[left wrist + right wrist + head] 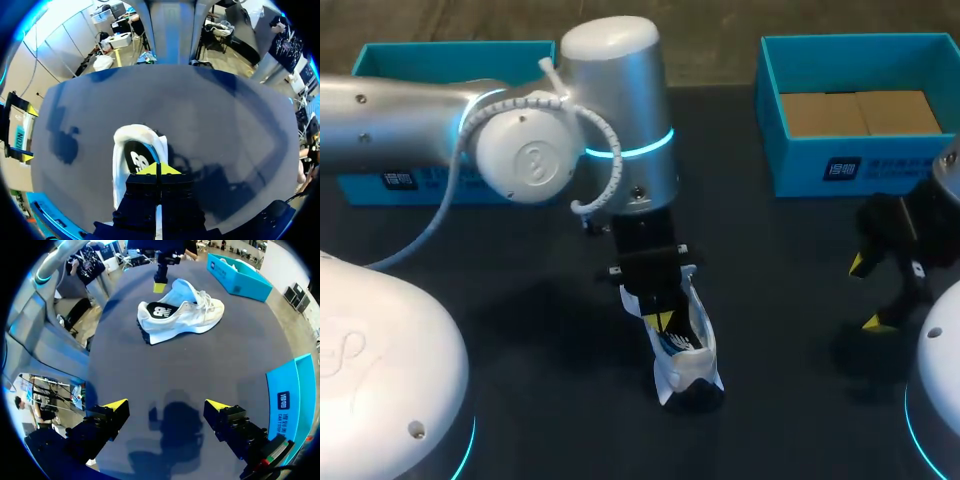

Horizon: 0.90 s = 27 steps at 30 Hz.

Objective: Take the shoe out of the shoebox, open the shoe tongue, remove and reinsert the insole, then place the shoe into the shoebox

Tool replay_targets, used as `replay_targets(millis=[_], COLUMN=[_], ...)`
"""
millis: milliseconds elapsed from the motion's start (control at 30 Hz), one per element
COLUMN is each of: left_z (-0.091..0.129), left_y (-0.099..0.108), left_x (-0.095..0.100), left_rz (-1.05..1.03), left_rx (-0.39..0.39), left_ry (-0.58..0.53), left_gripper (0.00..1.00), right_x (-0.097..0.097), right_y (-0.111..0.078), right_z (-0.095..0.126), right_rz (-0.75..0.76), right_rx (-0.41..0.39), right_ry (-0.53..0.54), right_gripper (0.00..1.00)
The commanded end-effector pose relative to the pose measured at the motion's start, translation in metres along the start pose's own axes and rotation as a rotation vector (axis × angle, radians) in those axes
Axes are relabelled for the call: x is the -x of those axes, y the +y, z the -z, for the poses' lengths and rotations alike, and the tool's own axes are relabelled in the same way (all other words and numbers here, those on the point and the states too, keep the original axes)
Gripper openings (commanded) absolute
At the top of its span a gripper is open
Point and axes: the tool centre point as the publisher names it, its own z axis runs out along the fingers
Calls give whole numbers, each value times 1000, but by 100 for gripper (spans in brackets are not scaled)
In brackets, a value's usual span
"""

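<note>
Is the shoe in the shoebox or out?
Out. The shoe stands on the table, apart from the left shoebox and right shoebox.

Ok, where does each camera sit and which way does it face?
Head: above and behind, looking down on the table; left arm over the shoe, right arm at the side.
Left wrist: on that arm, looking down past its closed jaws onto the shoe.
Right wrist: looking across the table past its open jaws, shoe side-on.
Shared: all three show the shoe.

a dark, matte table surface (790,300) with soft shadows on it
</note>
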Motion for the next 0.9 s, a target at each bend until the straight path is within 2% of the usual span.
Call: replay_targets(millis=[33,600,900], left_z=[-10,-36,-46], left_y=[8,4,6], left_x=[7,3,4], left_rz=[-10,-67,-60], left_rx=[-11,-28,-14], left_ry=[133,236,218], left_gripper=[0,0,0], right_x=[-1,-1,-1], right_y=[0,0,0], right_z=[0,0,0], right_rz=[0,0,0], right_rx=[-1,-1,-1], right_ry=[-3,-3,-3], right_gripper=[100,100,100])
